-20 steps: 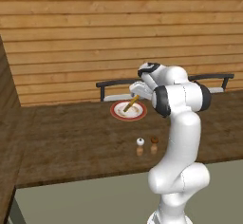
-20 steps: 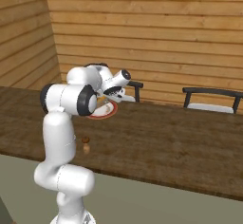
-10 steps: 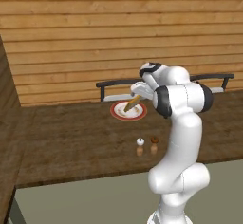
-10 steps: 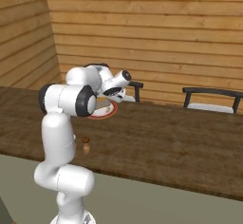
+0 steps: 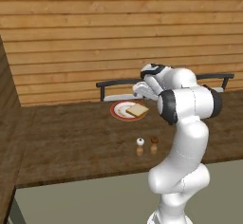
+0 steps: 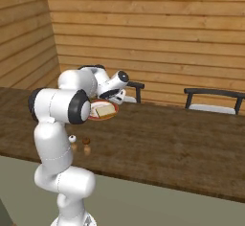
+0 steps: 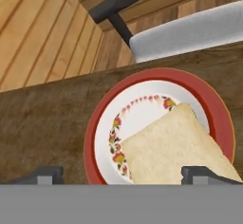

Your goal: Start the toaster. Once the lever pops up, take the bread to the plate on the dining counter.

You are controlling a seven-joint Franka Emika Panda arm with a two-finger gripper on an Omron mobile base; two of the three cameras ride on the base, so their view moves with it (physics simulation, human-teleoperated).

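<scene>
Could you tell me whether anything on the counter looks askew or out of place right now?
Only slightly: the bread lies flat on the plate but off-centre, one corner over the red rim. The open gripper hovers above it. Nothing spilled or damaged.

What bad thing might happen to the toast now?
The bread lies flat on the plate, but toward one side, near the red rim. The open gripper hangs just above it, so pulling away carelessly might nudge it off. The two shakers stand close by and might tip.
</scene>
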